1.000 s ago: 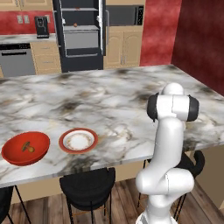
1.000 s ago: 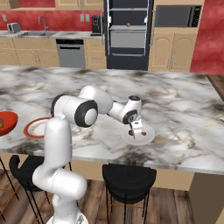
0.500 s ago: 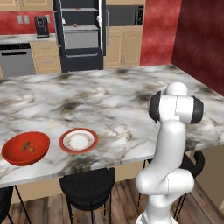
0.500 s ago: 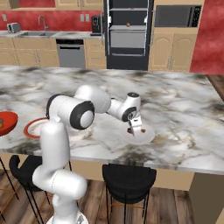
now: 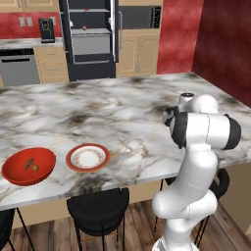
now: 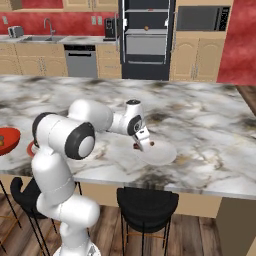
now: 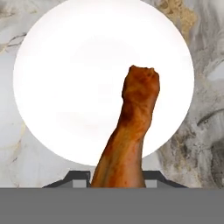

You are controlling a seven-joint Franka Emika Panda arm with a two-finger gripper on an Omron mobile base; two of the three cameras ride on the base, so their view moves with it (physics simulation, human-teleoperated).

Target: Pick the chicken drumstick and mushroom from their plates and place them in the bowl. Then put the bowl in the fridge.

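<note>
My gripper [image 6: 141,144] is shut on the brown chicken drumstick [image 7: 131,127], which lies roughly level between the fingers over the plain pale plate [image 7: 65,87]. That plate [image 6: 160,154] lies near the counter's front edge. Far to the left sits the red bowl [image 5: 14,176] with the mushroom [image 5: 32,164] inside it. Beside the bowl lies the red-rimmed plate [image 5: 88,157], with nothing on it. The black fridge [image 5: 90,39] stands at the back wall with its grey shelves showing.
The marble island counter [image 5: 122,112] spreads wide between the plates and the far edge. Black stools [image 6: 147,202] stand under its front edge. A dishwasher [image 6: 80,62] and wood cabinets line the back wall, with a microwave [image 6: 202,19] to the fridge's right.
The jaws have closed onto the drumstick over the pale plate. The arm has clearly shifted; the bowl and the red-rimmed plate stay put.
</note>
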